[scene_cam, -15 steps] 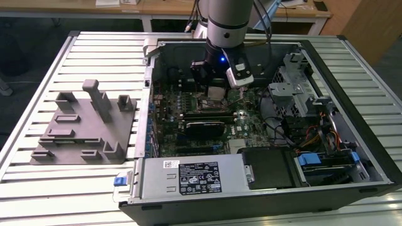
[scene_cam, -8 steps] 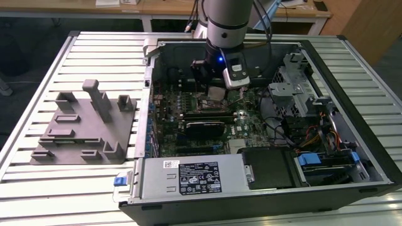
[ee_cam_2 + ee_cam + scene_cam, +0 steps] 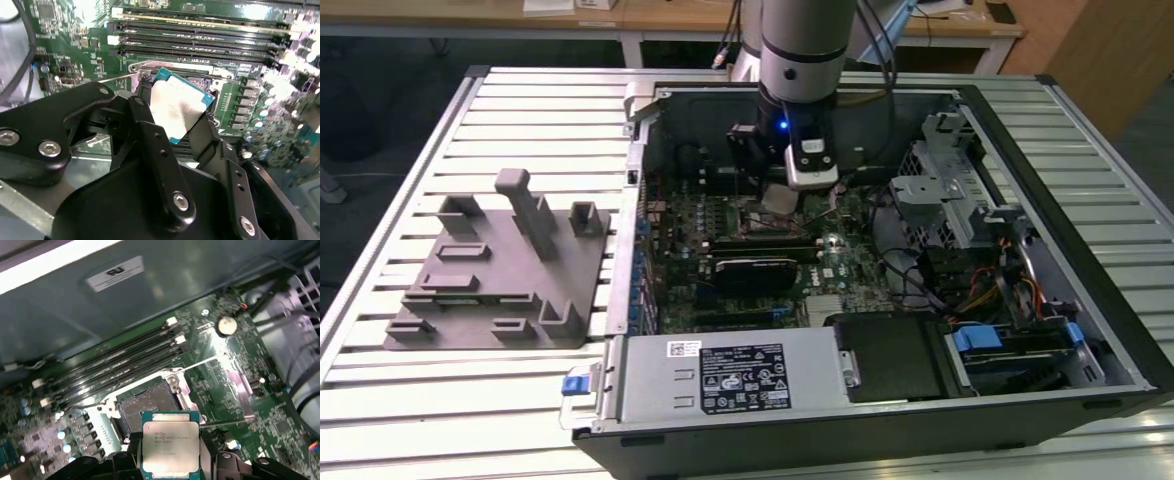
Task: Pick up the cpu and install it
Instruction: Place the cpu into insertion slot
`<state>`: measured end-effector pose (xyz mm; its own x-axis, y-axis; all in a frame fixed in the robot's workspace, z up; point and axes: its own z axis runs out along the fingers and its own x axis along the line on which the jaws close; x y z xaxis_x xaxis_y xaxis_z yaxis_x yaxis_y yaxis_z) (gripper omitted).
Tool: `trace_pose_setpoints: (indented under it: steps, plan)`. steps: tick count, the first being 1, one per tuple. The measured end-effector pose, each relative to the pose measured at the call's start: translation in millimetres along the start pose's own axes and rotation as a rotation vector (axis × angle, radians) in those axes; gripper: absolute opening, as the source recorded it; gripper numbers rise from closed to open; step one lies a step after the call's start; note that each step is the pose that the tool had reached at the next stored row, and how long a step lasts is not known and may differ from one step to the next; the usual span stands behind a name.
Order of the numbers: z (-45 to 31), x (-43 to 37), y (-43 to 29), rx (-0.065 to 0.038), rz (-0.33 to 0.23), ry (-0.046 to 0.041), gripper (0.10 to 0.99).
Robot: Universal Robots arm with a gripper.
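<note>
The cpu is a small square chip with a pale silver top and a green rim. My gripper is shut on it, black fingers clamping two opposite edges. In the second wrist view the cpu is tilted and hangs just above the open socket on the green motherboard. In the exterior view the gripper reaches down inside the open computer case, over the board's middle.
Black memory slots run beside the socket. A socket lever sticks out near it. A silver power supply sits at the case front, drive cages and cables at the exterior view's right. A grey plastic fixture stands on the slatted table outside.
</note>
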<state>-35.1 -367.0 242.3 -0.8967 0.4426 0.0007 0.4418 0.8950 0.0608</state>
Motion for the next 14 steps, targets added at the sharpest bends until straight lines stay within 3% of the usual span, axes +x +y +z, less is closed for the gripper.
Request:
trace_pose_setpoints:
  steps: [14]
  plan:
    - [1.1,0.0,-0.1,0.000,0.255,-0.0155,0.541]
